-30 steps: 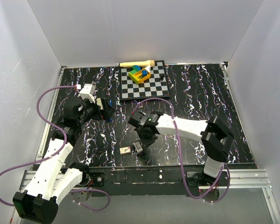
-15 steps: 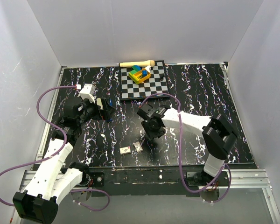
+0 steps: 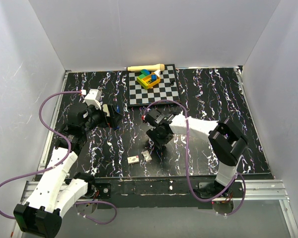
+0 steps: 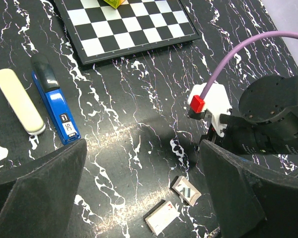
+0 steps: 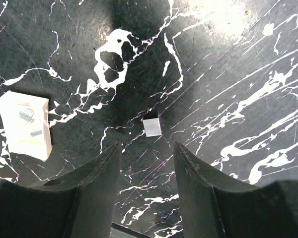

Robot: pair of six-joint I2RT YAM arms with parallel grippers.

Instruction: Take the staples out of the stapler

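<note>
The stapler (image 4: 54,106) lies just off the chessboard (image 4: 129,29) edge, left end effector (image 4: 139,198) wide, right end effector (image 5: 146,198) parted.

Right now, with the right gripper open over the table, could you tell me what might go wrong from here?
The small silvery piece, likely staples, lies loose just ahead of the open right gripper; a sweep could flick it away, and it may be hard to spot on the marbled table. The stapler lies close beside a cream bar, so the open left gripper might nudge or catch the wrong one.
</note>
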